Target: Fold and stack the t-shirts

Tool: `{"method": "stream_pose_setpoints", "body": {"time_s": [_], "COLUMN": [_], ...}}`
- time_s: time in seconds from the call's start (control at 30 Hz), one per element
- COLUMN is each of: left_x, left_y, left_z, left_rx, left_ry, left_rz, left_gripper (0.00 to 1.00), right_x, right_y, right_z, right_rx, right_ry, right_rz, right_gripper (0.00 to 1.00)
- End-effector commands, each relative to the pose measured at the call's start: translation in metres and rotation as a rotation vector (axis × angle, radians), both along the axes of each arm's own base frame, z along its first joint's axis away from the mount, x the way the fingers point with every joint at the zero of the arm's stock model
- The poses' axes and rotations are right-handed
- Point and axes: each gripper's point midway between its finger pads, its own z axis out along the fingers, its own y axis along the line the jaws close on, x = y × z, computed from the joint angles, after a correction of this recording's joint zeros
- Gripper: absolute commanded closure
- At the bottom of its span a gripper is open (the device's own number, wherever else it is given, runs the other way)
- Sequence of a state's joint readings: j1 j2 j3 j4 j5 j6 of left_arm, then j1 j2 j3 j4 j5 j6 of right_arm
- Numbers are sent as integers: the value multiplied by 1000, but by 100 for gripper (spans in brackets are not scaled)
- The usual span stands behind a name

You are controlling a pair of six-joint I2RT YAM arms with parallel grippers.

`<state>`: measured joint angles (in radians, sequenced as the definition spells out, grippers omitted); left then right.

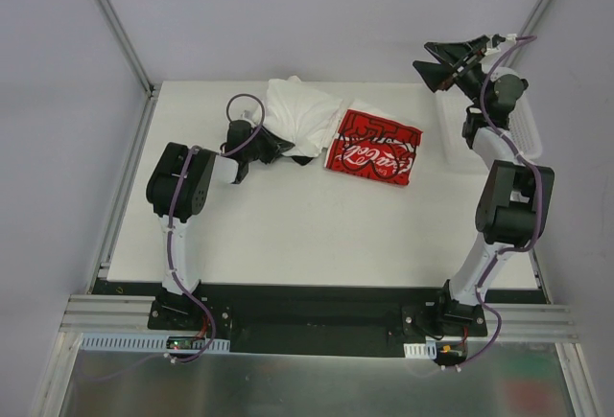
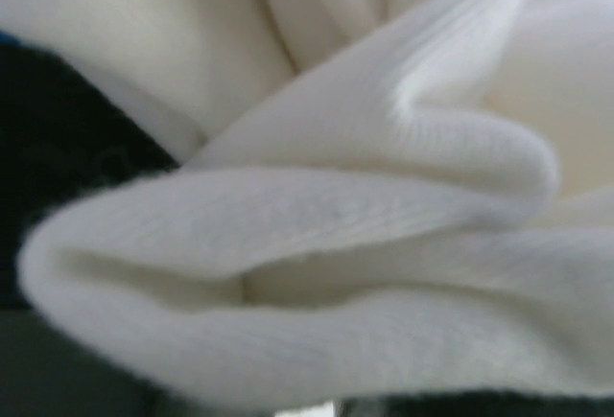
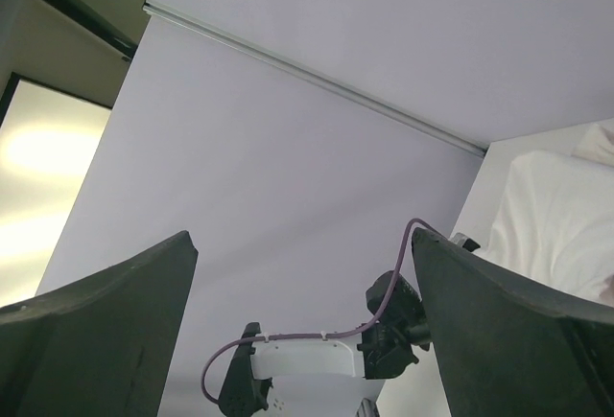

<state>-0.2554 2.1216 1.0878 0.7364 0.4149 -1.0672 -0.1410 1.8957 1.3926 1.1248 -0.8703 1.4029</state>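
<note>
A bunched white t-shirt [image 1: 302,118] lies at the back middle of the table [image 1: 288,235]. My left gripper [image 1: 276,149] is at its near left edge, shut on a fold of it. In the left wrist view thick folds of that white t-shirt [image 2: 365,206] fill the frame and hide the fingers. A folded red t-shirt [image 1: 374,149] with white lettering lies flat just right of the white one. My right gripper [image 1: 449,64] is raised high at the back right, open and holding nothing. In the right wrist view the right gripper [image 3: 302,237] faces the wall, with the white t-shirt [image 3: 556,216] at the far right.
A white mesh basket [image 1: 459,153] stands at the table's right edge, below the raised right arm. Grey walls and metal frame rails enclose the table. The left arm [image 3: 384,326] shows low in the right wrist view.
</note>
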Motion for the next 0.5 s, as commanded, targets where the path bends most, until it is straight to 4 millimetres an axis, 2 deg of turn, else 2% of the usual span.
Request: {"method": "stream_pose_setpoints", "body": {"time_s": [0.0,0.07,0.17,0.2,0.23,0.3,0.33,0.4,0.43,0.47], "left_x": [-19,-12,-3,-2,2,3,5,-3,-4,-10], "left_y": [-15,-16,-17,-18,-19,-19,-19,-21,-23,-23], "left_z": [2,20,49,59,79,99,125,145,174,180], "left_rx": [-11,2,35,39,53,66,83,99,117,128], "left_ry": [13,-34,-103,-127,-174,-214,-283,-306,-394,-384], "left_rz": [-99,-123,-165,-180,-200,-230,-247,-299,-338,-368], "left_gripper": [75,53,41,32,30,28,28,25,21,20], "right_x": [-30,-30,-27,-27,-28,-28,-30,-35,-38,-39], "right_y": [1,1,1,2,4,3,4,8,9,11], "right_z": [39,38,26,20,15,2,-5,-15,-17,-25], "right_rx": [-44,-50,-60,-66,-75,-83,-91,-133,-152,-197], "right_ry": [-157,-151,-127,-116,-108,-84,-73,-55,-57,-53], "right_rz": [4,17,26,35,43,52,59,97,109,124], "right_gripper": [3,2,3,2,2,2,2,1,0,0]}}
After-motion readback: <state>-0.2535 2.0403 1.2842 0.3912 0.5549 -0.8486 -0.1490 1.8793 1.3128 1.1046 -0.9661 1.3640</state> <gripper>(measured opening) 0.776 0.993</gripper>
